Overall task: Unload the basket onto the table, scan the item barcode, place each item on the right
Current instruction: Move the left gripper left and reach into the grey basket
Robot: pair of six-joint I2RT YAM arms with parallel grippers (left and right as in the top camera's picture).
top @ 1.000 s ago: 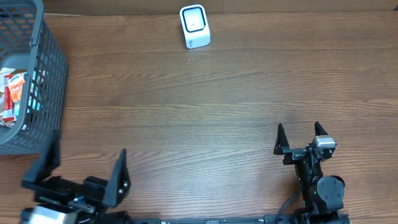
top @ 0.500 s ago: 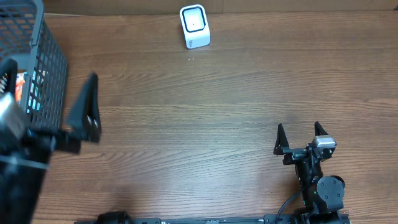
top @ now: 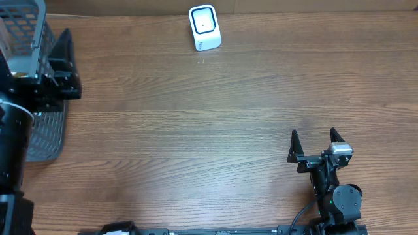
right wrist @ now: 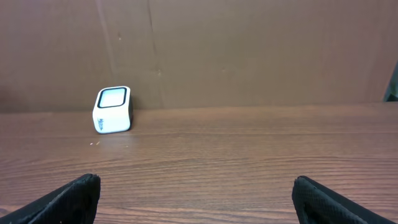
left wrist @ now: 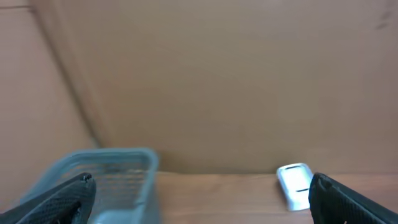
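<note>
Writing: I find one small mark on the front of the barcode scanner (right wrist: 112, 110), too small to read in the right wrist view.
Scanner position: it stands at the far edge of the wooden table (top: 196, 130), left of centre, well apart from both arms.
Scanner heading: its dark-framed window is tilted up and toward my arms; seen from overhead, its long axis runs from far to near.
Item: I cannot see it; my left arm covers most of the grey mesh basket (top: 46, 134) at the table's left end.
Left gripper (left wrist: 199, 202): jaws spread wide, nothing between the fingers (left wrist: 62, 199); it is raised above the basket, with the basket rim and the scanner both ahead.
Right gripper (top: 314, 138): jaws spread wide and empty, near the table's near right side, facing the far wall.
Counts: one scanner, one basket, two grippers with two fingers each.
</note>
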